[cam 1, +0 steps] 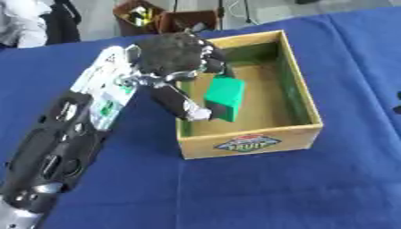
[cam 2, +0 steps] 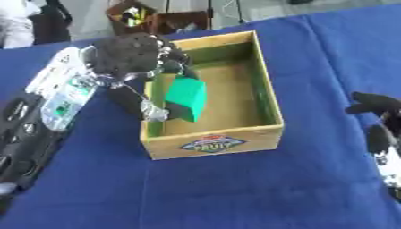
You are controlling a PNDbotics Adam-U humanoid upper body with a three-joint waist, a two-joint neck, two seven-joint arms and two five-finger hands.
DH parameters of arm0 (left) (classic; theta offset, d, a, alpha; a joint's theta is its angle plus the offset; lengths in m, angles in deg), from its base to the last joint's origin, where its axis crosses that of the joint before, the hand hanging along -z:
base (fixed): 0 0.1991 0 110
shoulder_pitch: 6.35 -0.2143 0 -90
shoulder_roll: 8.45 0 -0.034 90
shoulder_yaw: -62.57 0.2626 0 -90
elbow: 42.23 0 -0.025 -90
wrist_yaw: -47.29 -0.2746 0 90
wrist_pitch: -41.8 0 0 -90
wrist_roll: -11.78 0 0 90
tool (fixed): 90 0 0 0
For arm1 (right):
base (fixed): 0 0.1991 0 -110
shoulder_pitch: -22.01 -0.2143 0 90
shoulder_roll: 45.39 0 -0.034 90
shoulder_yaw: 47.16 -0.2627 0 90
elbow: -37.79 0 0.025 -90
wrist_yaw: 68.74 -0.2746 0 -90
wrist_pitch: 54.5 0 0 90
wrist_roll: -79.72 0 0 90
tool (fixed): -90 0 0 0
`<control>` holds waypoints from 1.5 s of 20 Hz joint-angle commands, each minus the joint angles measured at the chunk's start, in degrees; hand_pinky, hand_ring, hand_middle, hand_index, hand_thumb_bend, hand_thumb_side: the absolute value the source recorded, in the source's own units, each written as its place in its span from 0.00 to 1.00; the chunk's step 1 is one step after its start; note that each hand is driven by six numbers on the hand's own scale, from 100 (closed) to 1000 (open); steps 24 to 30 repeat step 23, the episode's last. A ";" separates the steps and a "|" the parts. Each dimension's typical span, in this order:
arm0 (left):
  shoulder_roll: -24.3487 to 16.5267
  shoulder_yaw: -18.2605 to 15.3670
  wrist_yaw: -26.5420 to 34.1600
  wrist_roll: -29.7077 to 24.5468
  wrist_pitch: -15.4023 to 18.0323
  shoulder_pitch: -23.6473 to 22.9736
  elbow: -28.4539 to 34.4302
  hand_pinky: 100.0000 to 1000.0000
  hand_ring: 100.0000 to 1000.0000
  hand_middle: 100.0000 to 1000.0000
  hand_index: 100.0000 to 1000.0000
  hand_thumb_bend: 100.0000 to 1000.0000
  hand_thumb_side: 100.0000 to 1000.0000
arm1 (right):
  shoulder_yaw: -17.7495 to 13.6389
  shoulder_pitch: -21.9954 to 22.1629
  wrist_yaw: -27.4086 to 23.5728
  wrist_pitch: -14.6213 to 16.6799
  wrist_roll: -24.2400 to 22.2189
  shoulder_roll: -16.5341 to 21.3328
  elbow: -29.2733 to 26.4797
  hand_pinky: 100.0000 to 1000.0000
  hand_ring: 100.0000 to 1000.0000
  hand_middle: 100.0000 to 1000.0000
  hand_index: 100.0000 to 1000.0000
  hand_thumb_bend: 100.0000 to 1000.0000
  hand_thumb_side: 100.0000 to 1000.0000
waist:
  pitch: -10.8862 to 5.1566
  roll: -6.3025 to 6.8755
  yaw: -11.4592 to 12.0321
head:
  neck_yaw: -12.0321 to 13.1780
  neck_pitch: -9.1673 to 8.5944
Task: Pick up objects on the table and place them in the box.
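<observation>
- Left hand [cam 1: 176, 56] hung over the near-left part of the box [cam 1: 301, 96], fingers and thumb curled round a green block [cam 1: 225, 97].
- Block sat just below the palm, above the box walls, tilted; it did not touch the floor.
- Judged stiff, light, smooth-faced; best taken across its flat sides.
- Right hand [cam 2: 376, 107] idle, well off to the right above the blue worktop [cam 2: 235, 192]; fingers unclear.
- Count: one block, one box.
</observation>
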 commanded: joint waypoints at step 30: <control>-0.90 -18.84 10.85 10.66 -12.99 -7.31 15.73 0.62 0.68 0.75 0.90 0.35 1.00 | -3.73 1.46 -0.87 2.54 6.05 1.44 -0.79 0.95 0.89 0.63 0.82 0.00 0.62 | -2.24 -2.44 3.88 | -3.78 0.43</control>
